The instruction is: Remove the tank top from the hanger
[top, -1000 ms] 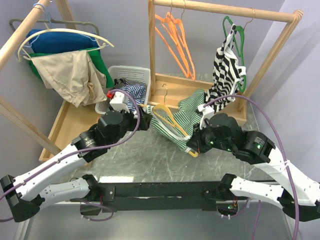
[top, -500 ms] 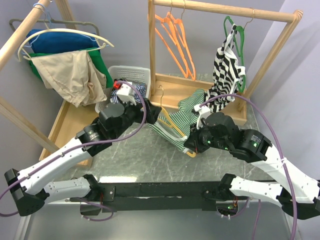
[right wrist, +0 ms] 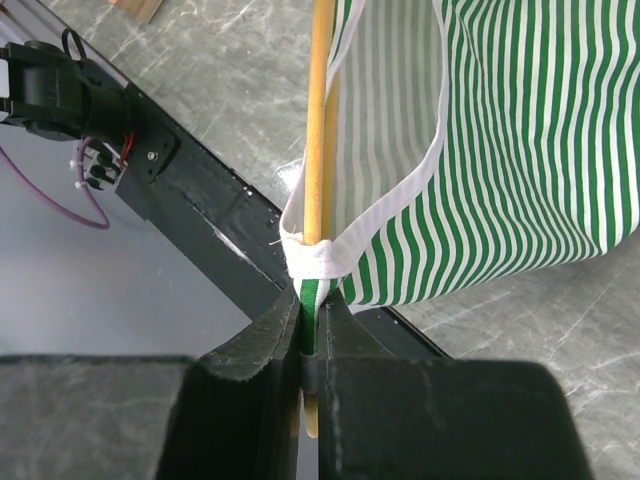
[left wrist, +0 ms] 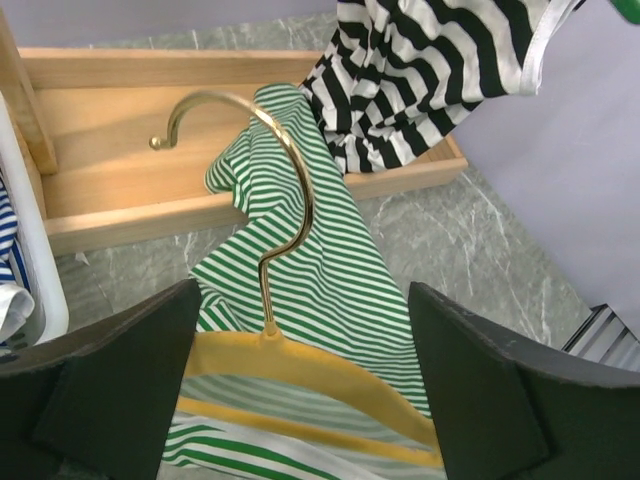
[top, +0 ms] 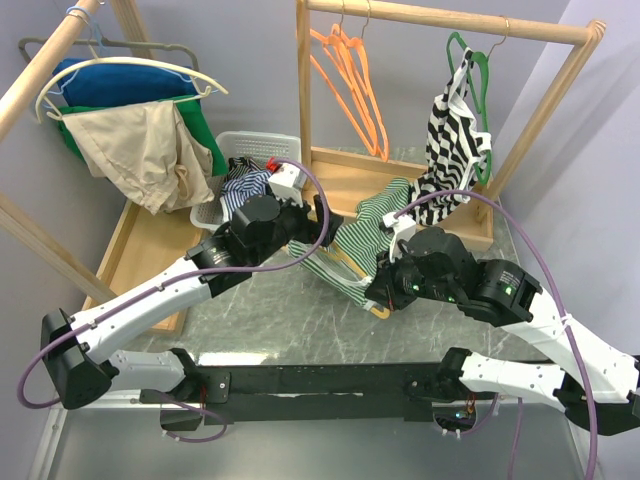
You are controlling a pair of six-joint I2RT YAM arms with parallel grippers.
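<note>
Right gripper pinches the green-striped fabric tank top's strap at the 5 o'clock tip of the yellow wooden hanger. The open left gripper probably needs to clamp the hanger next.

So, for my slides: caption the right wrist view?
Right end effector clamped on the green-striped tank top strap at the yellow hanger.

Pale lavender walls back a grey marbled counter; two wooden clothes rails stand on it (the light seems soft and even).
</note>
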